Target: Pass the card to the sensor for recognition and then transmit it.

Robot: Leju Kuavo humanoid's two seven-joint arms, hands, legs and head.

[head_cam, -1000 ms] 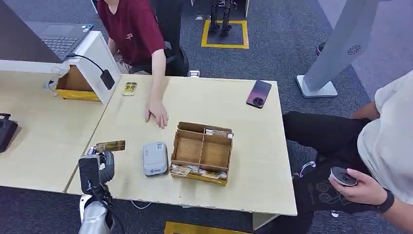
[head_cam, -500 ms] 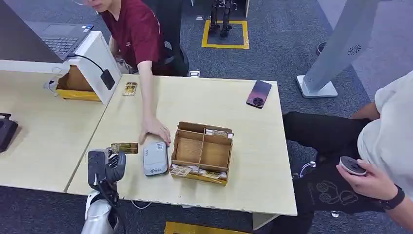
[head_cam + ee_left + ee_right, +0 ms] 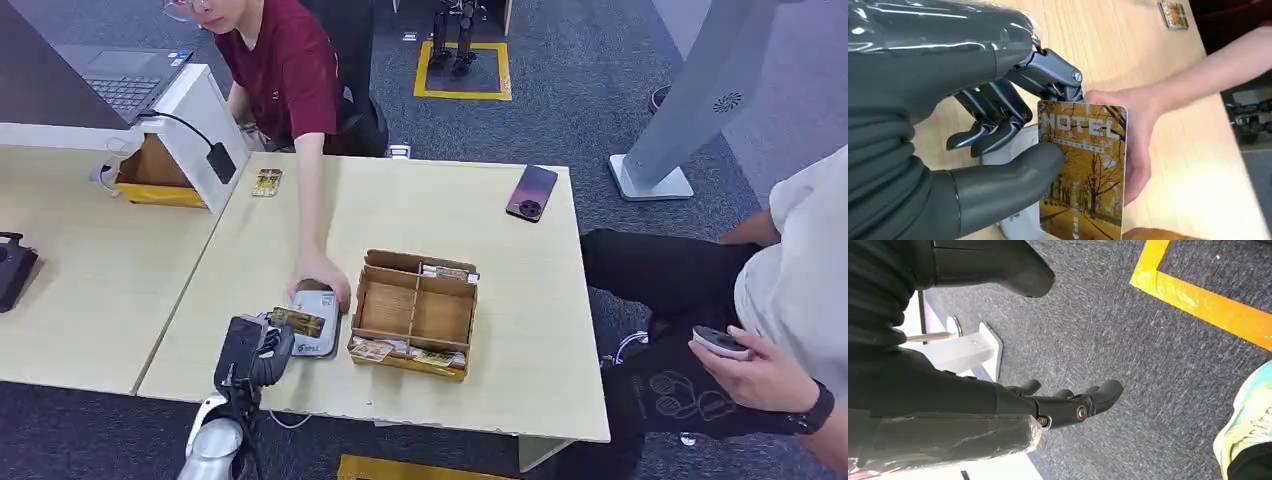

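Note:
My left hand (image 3: 262,352) pinches a yellow hotel card (image 3: 297,322) between thumb and fingers, holding it just over the near-left part of the grey sensor box (image 3: 320,338) on the table. The left wrist view has the card (image 3: 1083,170) upright against the thumb of that hand (image 3: 998,150), with the pale sensor (image 3: 1015,222) beneath. A person's hand (image 3: 320,275) rests on the sensor's far end, right behind the card (image 3: 1135,135). My right hand (image 3: 1068,405) hangs over the carpet, fingers loosely apart and holding nothing.
A cardboard divider box (image 3: 372,300) with cards along its front stands just right of the sensor. A phone (image 3: 531,192) and a spare card (image 3: 266,182) lie farther back. A second person (image 3: 790,300) sits at the right holding a small round device.
My left hand has carried the card rightward, from left of the sensor to over it. The person's hand slid nearer and now rests on the sensor's far end.

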